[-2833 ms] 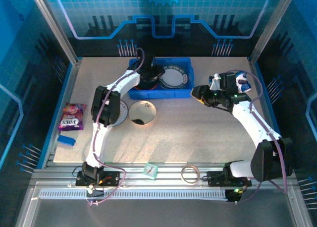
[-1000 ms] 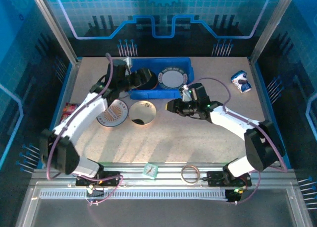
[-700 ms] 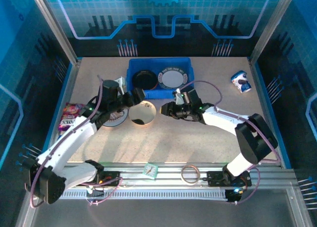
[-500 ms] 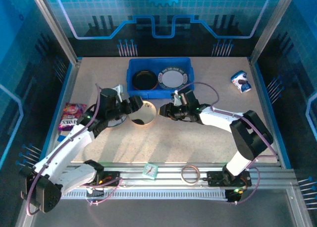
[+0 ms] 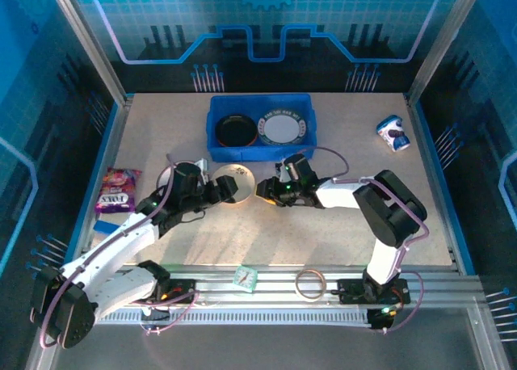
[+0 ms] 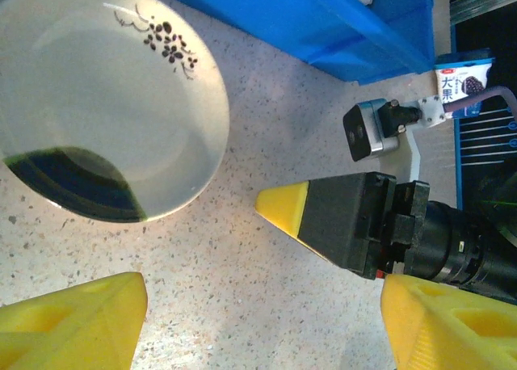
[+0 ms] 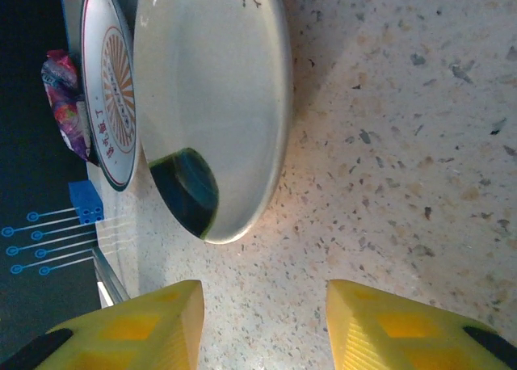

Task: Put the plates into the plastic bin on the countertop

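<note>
A round cream plate (image 5: 235,183) is lying flat on the beige speckled countertop (image 5: 339,233) between the left gripper (image 5: 223,191) and the right gripper (image 5: 263,191), just ahead of both and touching neither. The left gripper is gaping wide, the right one about half open, both empty. Four plates are showing: the cream one, a sunburst-patterned plate (image 7: 109,87) beside it, and a black plate (image 5: 234,132) and a white dark-rimmed plate (image 5: 281,129) lying in the bright-blue rectangular plastic bin (image 5: 258,153).
</note>
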### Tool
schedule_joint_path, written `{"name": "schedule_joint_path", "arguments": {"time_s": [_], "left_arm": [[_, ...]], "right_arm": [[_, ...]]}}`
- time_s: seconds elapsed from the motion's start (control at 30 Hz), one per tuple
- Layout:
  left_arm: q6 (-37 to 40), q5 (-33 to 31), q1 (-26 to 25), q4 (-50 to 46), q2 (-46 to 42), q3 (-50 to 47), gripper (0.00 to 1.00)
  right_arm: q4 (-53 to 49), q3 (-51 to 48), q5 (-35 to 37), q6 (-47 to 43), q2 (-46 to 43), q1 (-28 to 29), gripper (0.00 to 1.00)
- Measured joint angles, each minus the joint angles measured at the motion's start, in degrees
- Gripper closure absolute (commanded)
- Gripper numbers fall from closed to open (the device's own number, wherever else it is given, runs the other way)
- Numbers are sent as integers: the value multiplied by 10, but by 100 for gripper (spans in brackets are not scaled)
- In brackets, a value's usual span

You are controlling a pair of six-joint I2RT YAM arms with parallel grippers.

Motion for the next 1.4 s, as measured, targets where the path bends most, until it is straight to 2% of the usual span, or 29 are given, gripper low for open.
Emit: {"name": "schedule_joint_path", "arguments": {"time_s": [0.47, 0.93, 1.4], "left_arm": [[-14, -15, -3, 13, -6, -10, 22], [-14, -21, -3, 13, -10, -19, 22], [-13, -35, -3, 13, -10, -19, 22]], "right_arm": [[59, 1, -15, 30, 50, -1, 61], [63, 46, -23, 50, 86, -1, 63], [-53, 116, 16, 28, 100, -1, 66]]}}
